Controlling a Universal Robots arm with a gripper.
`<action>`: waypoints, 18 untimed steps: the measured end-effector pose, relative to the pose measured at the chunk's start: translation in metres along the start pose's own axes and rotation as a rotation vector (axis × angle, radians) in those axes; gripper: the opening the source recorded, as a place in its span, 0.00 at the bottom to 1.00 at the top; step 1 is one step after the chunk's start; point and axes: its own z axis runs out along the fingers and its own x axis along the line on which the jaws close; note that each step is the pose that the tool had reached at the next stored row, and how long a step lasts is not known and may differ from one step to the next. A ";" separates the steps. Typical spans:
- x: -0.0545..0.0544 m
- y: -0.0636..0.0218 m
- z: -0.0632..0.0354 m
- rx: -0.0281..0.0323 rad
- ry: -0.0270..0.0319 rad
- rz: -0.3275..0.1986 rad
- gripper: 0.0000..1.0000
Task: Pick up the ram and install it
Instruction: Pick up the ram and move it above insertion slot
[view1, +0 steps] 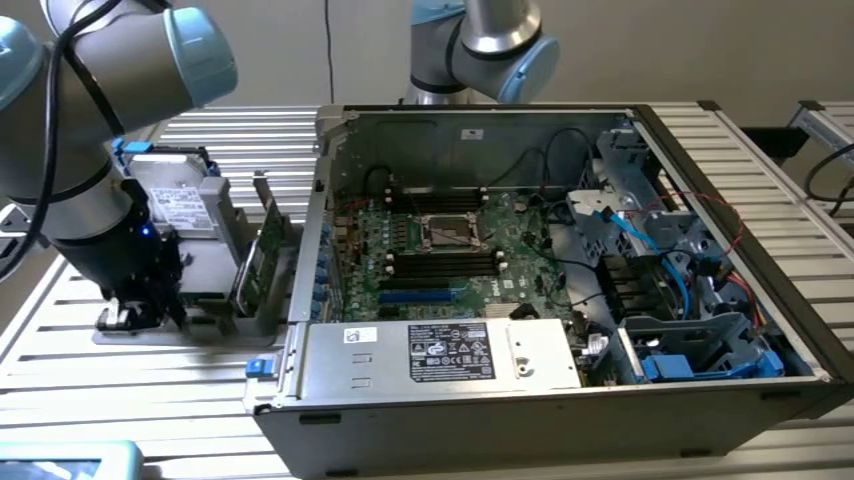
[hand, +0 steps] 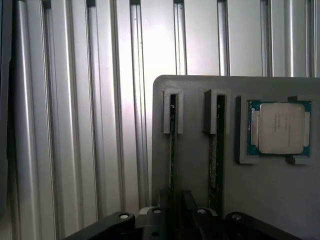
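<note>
The pincer (view1: 134, 312) hangs low over the grey parts tray (hand: 195, 85); it is slightly apart. The ram (hand: 172, 150) stands on edge in a tray slot directly beneath the pincer, with a second stick (hand: 215, 160) just beside it and a processor (hand: 280, 127) farther off. The ram looks light, stiff and fragile, so it is best gripped squarely by its flat faces, mid-length.

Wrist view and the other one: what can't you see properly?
- Thin dark-green ram sticks, wrist view: edge-on in the grey plastic tray, chips and label hidden; black gripper covers their ends.
- Tray slots, exterior view: blocked by the black gripper.
- Silver square processor, wrist view: print too small.
</note>
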 end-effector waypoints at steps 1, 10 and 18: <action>0.000 0.0003 -0.0018 0.0001 -0.0003 0.000 0.22; 0.001 0.0051 -0.0425 -0.0001 0.0002 0.000 0.13; 0.005 0.0061 -0.0790 -0.0001 0.0003 0.000 0.13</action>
